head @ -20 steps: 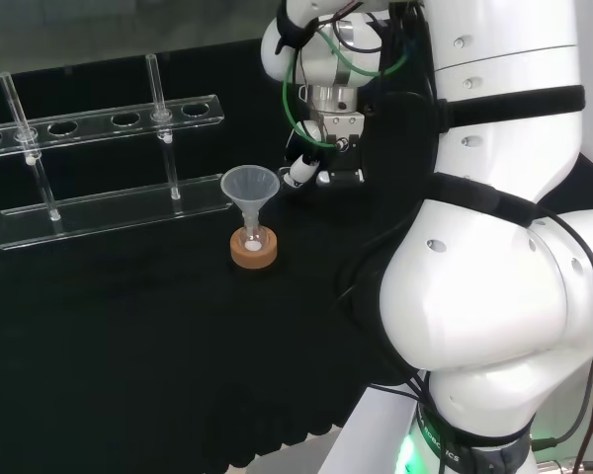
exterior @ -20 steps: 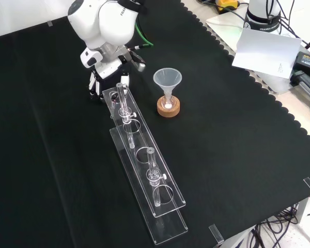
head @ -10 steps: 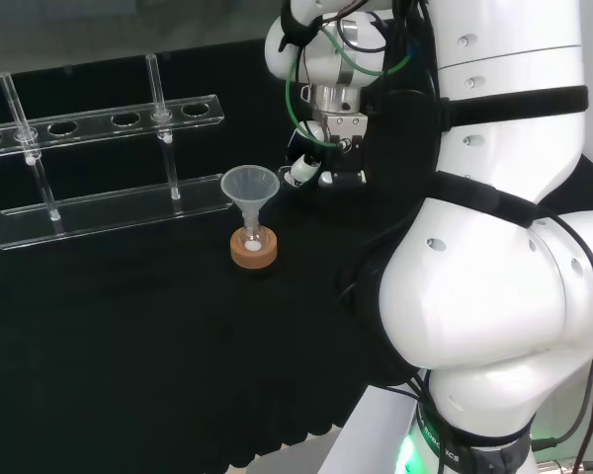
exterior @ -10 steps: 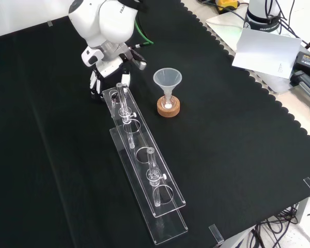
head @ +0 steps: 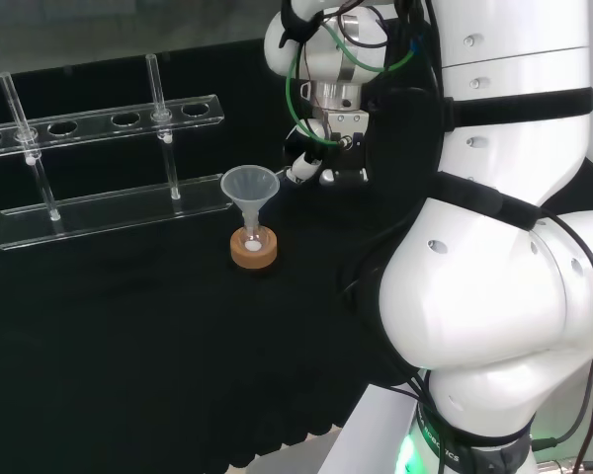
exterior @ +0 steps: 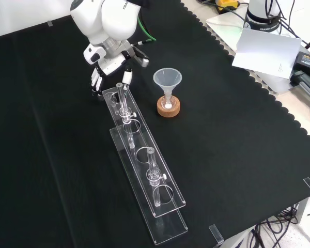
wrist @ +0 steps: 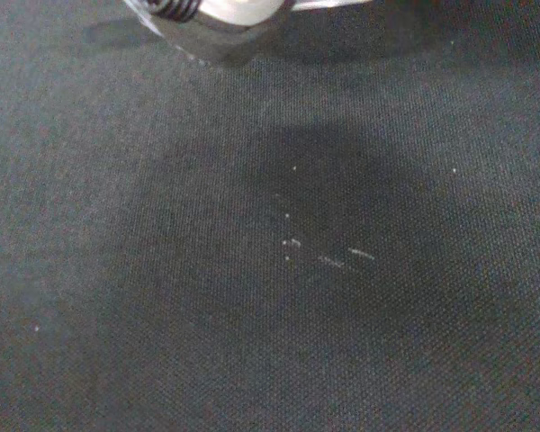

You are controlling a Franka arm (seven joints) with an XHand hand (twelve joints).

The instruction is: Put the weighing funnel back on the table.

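My hand (exterior: 109, 67) hangs just above the cloth at the far end of the test tube rack, in the front view left of the big funnel. Its fingers (exterior: 126, 77) point down, spread and fairly straight, with nothing seen between them. In the head view the hand (head: 321, 163) is right of the funnel's mouth, below the white wrist. The wrist view looks at bare black cloth with a few faint bright glints (wrist: 328, 259); I cannot tell whether a clear piece lies there. A blurred white part of the hand (wrist: 220, 18) shows too.
The big funnel (exterior: 167, 79) stands mouth up in a small flask on a cork ring (exterior: 168, 108). A long clear test tube rack (exterior: 144, 170) with upright tubes runs from the hand toward the front edge. White paper (exterior: 266, 51) and cables lie beyond the cloth.
The hand has risen a little from the cloth and its fingers have spread. The funnel and the rack have not moved.
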